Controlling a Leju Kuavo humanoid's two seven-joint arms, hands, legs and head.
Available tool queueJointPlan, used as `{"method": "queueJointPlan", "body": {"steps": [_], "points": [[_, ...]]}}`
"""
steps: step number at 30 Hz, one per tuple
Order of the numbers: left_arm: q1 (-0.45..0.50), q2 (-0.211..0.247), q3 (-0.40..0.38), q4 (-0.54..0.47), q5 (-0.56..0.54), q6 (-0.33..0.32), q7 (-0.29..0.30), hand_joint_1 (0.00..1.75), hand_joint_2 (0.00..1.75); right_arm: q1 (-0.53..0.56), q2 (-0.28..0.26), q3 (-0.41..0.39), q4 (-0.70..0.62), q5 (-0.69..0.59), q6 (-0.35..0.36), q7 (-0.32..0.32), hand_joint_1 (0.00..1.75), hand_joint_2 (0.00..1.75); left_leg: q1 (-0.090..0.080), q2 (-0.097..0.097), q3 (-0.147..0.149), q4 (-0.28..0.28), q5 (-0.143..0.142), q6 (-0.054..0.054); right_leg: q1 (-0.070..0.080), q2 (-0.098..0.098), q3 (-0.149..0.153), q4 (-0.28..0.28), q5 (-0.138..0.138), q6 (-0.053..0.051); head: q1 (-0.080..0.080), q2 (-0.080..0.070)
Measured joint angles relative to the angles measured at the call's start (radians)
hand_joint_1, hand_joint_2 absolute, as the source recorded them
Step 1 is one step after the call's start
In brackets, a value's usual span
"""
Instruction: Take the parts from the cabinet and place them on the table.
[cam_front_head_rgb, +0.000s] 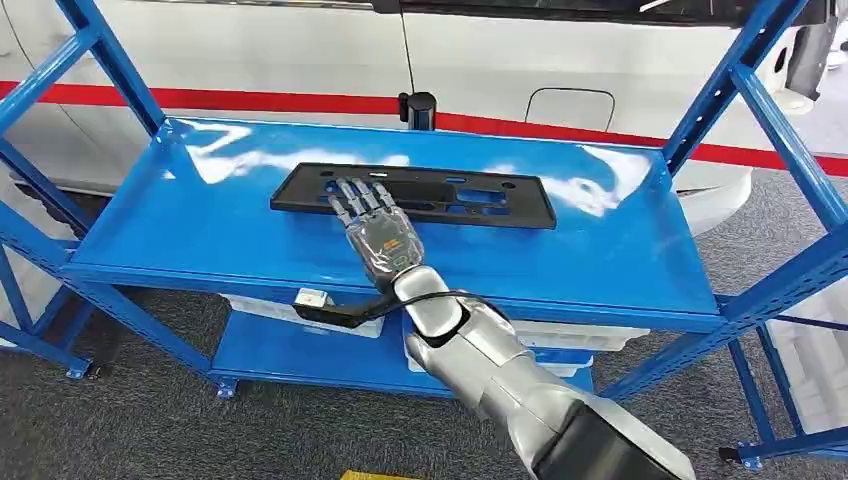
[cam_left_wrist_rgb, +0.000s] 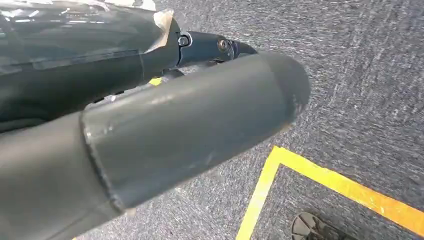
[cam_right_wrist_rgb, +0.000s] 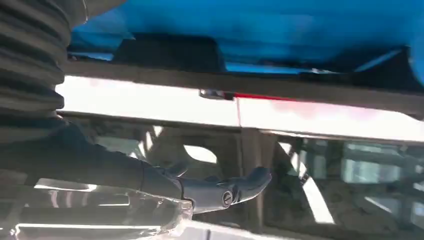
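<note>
blue metal shelf rack (cam_front_head_rgb: 200, 230) | long flat black plastic panel (cam_front_head_rgb: 480, 198) lay on its top shelf, long axis running left-right | right hand (cam_front_head_rgb: 375, 228) spread flat, fingers resting on the panel's left half, nothing gripped | left hand (cam_left_wrist_rgb: 150, 135) hung by the floor, state unclear | right one's obviously nearer

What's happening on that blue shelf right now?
The robot's right hand reaches over the top blue shelf, fingers spread flat over the left part of a long black plastic part lying there. The part lies flat on the shelf, not lifted. The left hand hangs low over grey carpet.
</note>
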Motion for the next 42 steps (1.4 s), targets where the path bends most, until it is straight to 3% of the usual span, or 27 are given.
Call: {"method": "queueJointPlan", "body": {"steps": [11, 33, 34, 35, 37, 38, 39, 42], "points": [[0.013, 0.0, 0.012, 0.0, 0.004, 0.004, -0.012, 0.0, 0.0, -0.031, -0.01, -0.063, 0.131, 0.009, 0.008, 0.044, 0.0, 1.75, 0.0, 0.0, 0.0, 0.0, 0.0, 0.0, 0.0, 0.0, 0.0, 0.0, 0.0, 0.0, 0.0, 0.0], [0.015, 0.008, 0.012, 0.0, -0.008, 0.006, -0.006, 0.0, 0.0, -0.078, -0.137, -0.16, 0.197, 0.035, 0.003, 0.139, 0.0, 1.75, 0.0, 0.0, 0.005, 0.0, 0.0, 0.0, -0.001, 0.0, 0.002, 0.0, 0.0, 0.0, 0.0, 0.0], [0.015, 0.009, 0.012, 0.0, -0.011, 0.006, -0.008, 0.0, 0.0, -0.078, -0.141, -0.161, 0.198, 0.038, 0.003, 0.141, 0.07, 1.75, 0.0, 0.0, 0.006, 0.0, 0.0, 0.0, -0.001, 0.0, 0.002, 0.0, 0.0, 0.0, 0.0, 0.0], [0.015, 0.01, 0.012, 0.0, -0.011, 0.006, -0.008, 0.0, 0.0, -0.078, -0.142, -0.162, 0.198, 0.04, 0.003, 0.141, 1.34, 1.75, 0.0, 0.0, 0.006, 0.0, 0.0, 0.0, -0.001, 0.0, 0.002, 0.0, 0.0, 0.0, 0.0, 0.0], [0.015, 0.011, 0.011, 0.0, -0.012, 0.006, -0.008, 0.0, 0.0, -0.077, -0.147, -0.165, 0.199, 0.045, 0.002, 0.141, 1.41, 1.75, 0.0, 0.0, 0.006, 0.0, 0.0, 0.0, -0.001, 0.0, 0.002, 0.0, 0.0, 0.0, 0.0, 0.0], [0.015, 0.011, 0.011, 0.0, -0.013, 0.006, -0.008, 0.0, 0.0, -0.075, -0.148, -0.165, 0.201, 0.046, 0.002, 0.141, 1.59, 1.75, 0.0, 0.0, 0.006, 0.0, 0.0, 0.0, -0.001, 0.0, 0.003, 0.0, 0.0, 0.0, 0.0, 0.0], [0.015, 0.011, 0.011, 0.0, -0.013, 0.006, -0.008, 0.0, 0.0, -0.074, -0.15, -0.165, 0.202, 0.048, 0.002, 0.141, 1.64, 1.75, 0.0, 0.0, 0.006, 0.0, 0.0, 0.0, -0.001, 0.0, 0.005, 0.0, 0.0, 0.0, 0.0, 0.0], [0.015, 0.011, 0.011, 0.0, -0.014, 0.006, -0.003, 0.0, 0.0, -0.069, -0.153, -0.165, 0.206, 0.056, 0.003, 0.135, 1.66, 1.75, 0.0, 0.0, 0.006, 0.0, 0.0, 0.0, -0.001, 0.0, 0.005, 0.0, 0.0, 0.0, 0.0, 0.0]]}}
